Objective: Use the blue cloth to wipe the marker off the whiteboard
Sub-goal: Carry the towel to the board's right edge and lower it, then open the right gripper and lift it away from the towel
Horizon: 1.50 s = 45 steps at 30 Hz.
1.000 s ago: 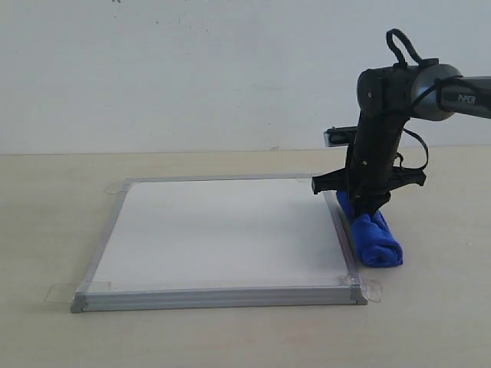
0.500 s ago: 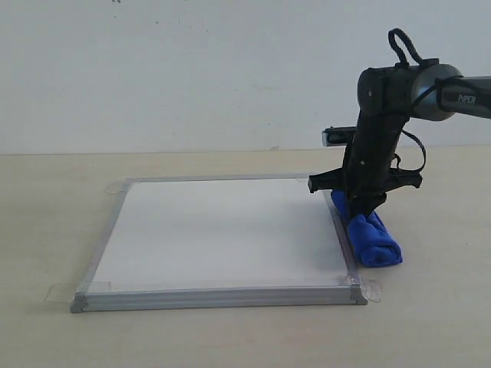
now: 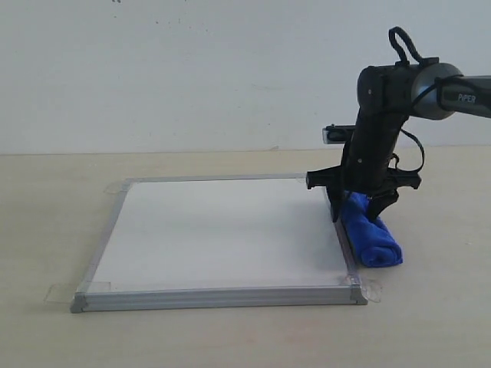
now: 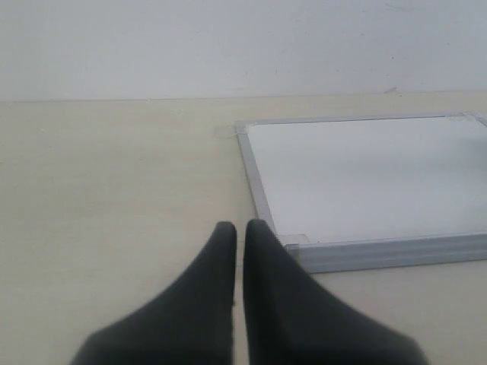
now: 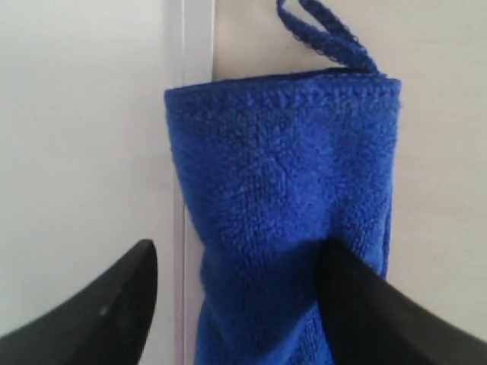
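Observation:
The whiteboard (image 3: 215, 230) lies flat on the table, its white face bare, and no red marker lines show on it in any view. The blue cloth (image 3: 374, 239), a rolled bundle, lies on the table along the board's right frame. My right gripper (image 3: 358, 213) stands open straddling the cloth's far end. In the right wrist view the cloth (image 5: 281, 175) lies between the fingers of my right gripper (image 5: 237, 251); one finger (image 5: 114, 304) hovers over the whiteboard (image 5: 76, 114), apart from the cloth. My left gripper (image 4: 240, 228) is shut and holds nothing, near the whiteboard's corner (image 4: 293, 239).
A light wooden table (image 3: 46, 222) carries everything, with a white wall (image 3: 192, 69) behind. Clear tape tabs (image 3: 57, 291) stick out at the board's corners. The cloth's hanging loop (image 5: 323, 30) lies on the table beyond the bundle.
The right gripper's fingers have spread apart from a closed grip on the cloth, and the gripper has shifted slightly left. The cloth stays beside the board's right frame.

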Available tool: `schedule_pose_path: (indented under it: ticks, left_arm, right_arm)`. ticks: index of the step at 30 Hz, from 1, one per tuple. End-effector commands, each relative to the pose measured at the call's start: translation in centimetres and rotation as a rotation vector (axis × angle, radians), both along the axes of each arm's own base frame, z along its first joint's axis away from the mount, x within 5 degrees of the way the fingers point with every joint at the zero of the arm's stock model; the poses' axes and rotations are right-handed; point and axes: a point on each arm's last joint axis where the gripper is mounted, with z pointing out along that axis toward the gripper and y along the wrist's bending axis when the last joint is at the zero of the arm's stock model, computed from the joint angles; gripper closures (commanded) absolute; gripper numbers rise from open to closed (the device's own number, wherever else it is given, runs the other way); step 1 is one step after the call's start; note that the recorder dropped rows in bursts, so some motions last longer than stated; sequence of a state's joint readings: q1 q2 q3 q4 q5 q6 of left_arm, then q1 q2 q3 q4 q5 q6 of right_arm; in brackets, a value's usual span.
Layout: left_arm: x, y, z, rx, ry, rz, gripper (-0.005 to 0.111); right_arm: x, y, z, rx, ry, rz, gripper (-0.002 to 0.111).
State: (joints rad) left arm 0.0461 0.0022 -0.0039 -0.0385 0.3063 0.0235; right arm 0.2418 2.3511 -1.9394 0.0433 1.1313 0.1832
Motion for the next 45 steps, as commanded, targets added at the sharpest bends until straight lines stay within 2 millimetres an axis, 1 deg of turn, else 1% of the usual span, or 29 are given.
schedule_pose_path:
  ticks: [1,5,7,8,9,12,13,17,20,27,29,31,33,40,43,45]
  left_arm:
    - [0.0,0.0,-0.1,-0.011,0.002,0.004,0.103]
    - [0.0,0.0,-0.1,-0.011,0.002,0.004,0.103]
    - [0.0,0.0,-0.1,-0.011,0.002,0.004,0.103]
    - [0.0,0.0,-0.1,-0.011,0.002,0.004,0.103]
    - [0.0,0.0,-0.1,-0.011,0.002,0.004,0.103]
    - [0.0,0.0,-0.1,-0.011,0.002,0.004,0.103]
    - [0.0,0.0,-0.1,-0.011,0.002,0.004,0.103]
    - [0.0,0.0,-0.1,-0.011,0.002,0.004,0.103]
    - [0.0,0.0,-0.1,-0.011,0.002,0.004,0.103]
    - [0.0,0.0,-0.1,-0.011,0.002,0.004,0.103]
    - [0.0,0.0,-0.1,-0.011,0.002,0.004,0.103]
    - [0.0,0.0,-0.1,-0.011,0.002,0.004,0.103]
    - [0.0,0.0,-0.1,-0.011,0.002,0.004,0.103]
    - [0.0,0.0,-0.1,-0.011,0.002,0.004,0.103]
    - [0.0,0.0,-0.1,-0.011,0.002,0.004,0.103]
    - [0.0,0.0,-0.1,-0.011,0.002,0.004,0.103]
  right_arm:
    - [0.1,-0.3,3.2,0.000,-0.056,-0.005,0.049]
    - [-0.2,-0.3,5.3,0.003,-0.062,-0.007,0.049]
    - [-0.3,-0.4,5.6,0.002,-0.061,-0.006,0.055]
    - [-0.3,-0.4,5.6,0.002,-0.061,-0.004,0.063]
    - [-0.3,-0.4,5.6,0.002,-0.061,-0.002,0.073]
    - [-0.3,-0.4,5.6,0.000,-0.061,0.007,0.109]
    - [-0.3,-0.4,5.6,0.001,-0.061,0.004,0.108]
    - [-0.2,-0.3,5.1,-0.002,-0.050,0.006,0.108]
    - [0.0,-0.3,3.5,-0.010,-0.018,0.006,0.108]
    - [-0.1,-0.4,-1.6,-0.044,0.092,0.022,0.108]
    - [-0.1,-0.5,-2.1,-0.068,0.101,0.048,0.108]
    - [0.0,-0.6,-1.6,-0.078,0.088,0.060,0.108]
    - [-0.1,-0.6,-0.3,-0.072,0.060,0.069,0.108]
    - [-0.9,-0.5,6.6,-0.044,-0.082,0.092,0.108]
    - [-1.6,-0.5,8.3,-0.045,-0.114,0.121,0.108]
    - [-2.5,-0.7,8.8,-0.044,-0.101,0.121,0.108]
